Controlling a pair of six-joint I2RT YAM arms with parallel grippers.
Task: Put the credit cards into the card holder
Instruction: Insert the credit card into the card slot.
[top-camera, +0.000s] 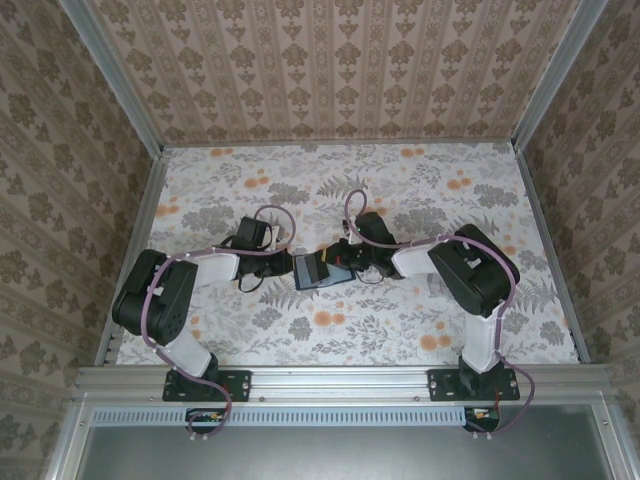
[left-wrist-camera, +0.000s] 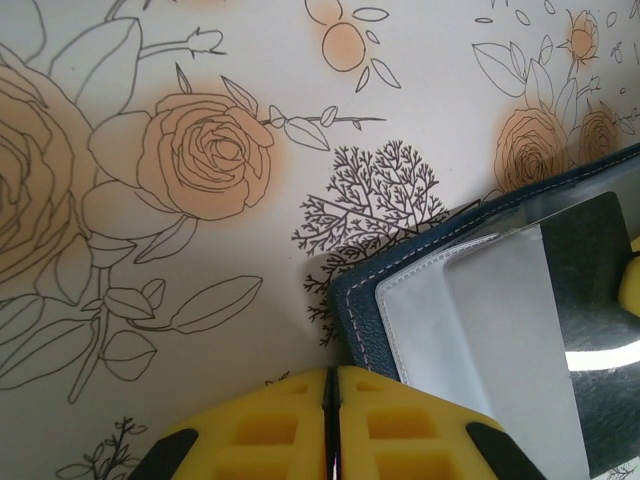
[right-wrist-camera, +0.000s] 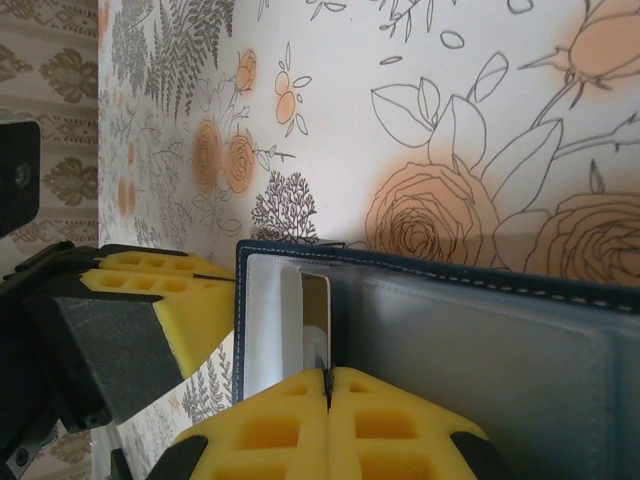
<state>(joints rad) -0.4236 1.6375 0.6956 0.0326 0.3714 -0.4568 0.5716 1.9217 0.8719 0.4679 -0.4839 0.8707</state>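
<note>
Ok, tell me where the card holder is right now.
In the top view the card holder lies open at mid-table, between the left gripper and the right gripper.

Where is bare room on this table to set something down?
Free: the far strip along the back wall; the near strip between card holder and front rail. Crowded: the middle, where left gripper and right gripper flank the card holder.

The card holder (top-camera: 312, 270) is lying open and flat near the middle of the floral surface (top-camera: 420, 190). It is showing a navy-blue cover with pale stitching along its edge and a greyish inside with a whitish pocket at one end. A thin, dark, shiny credit card (right-wrist-camera: 316, 320) is standing on edge at that pocket's slot, its near end pinched in the right gripper (right-wrist-camera: 328, 385).
</note>
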